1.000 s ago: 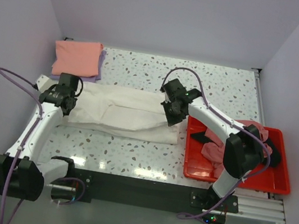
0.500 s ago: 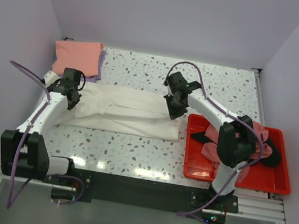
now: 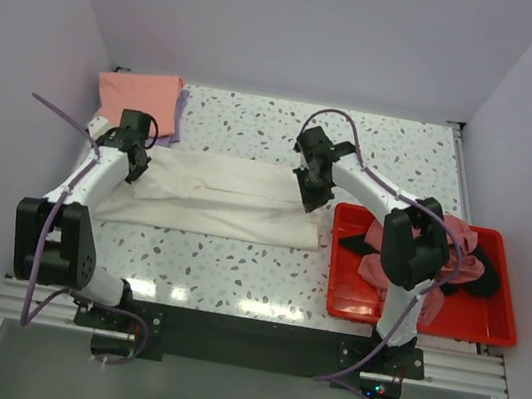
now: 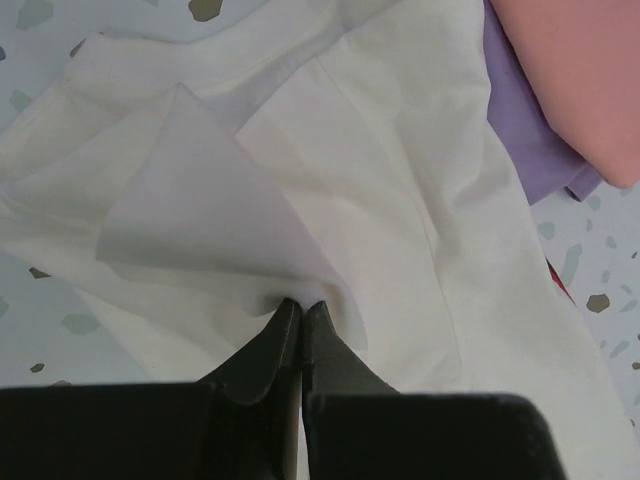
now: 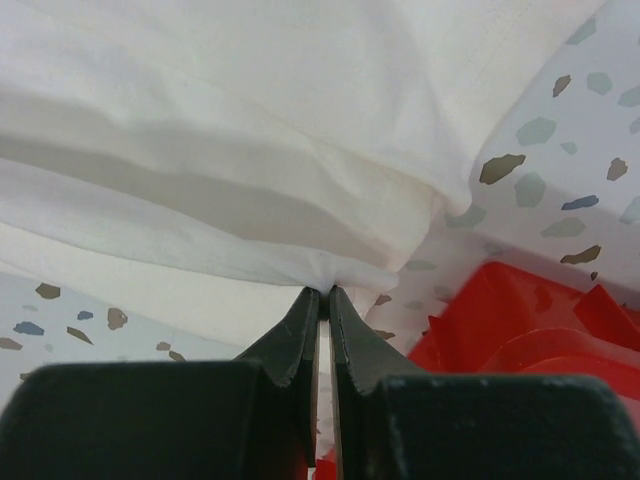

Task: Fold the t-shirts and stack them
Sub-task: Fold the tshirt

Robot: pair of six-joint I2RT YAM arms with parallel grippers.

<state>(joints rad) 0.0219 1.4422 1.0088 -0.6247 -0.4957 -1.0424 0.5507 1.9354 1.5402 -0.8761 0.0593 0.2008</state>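
T-shirt [image 3: 221, 198], cream-white, folded into long band

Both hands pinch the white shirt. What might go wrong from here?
The left hand and right hand each pinch only a thin bit of the white shirt at their tips, so it may slip out. The left end lies close to the folded pink shirt; pulling may disturb it. The right end sits by the red tray and might catch on its rim.

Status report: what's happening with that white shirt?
Left tool, right tool both pinching white shirt. Shirt folded lengthwise on table. Nothing blocking.
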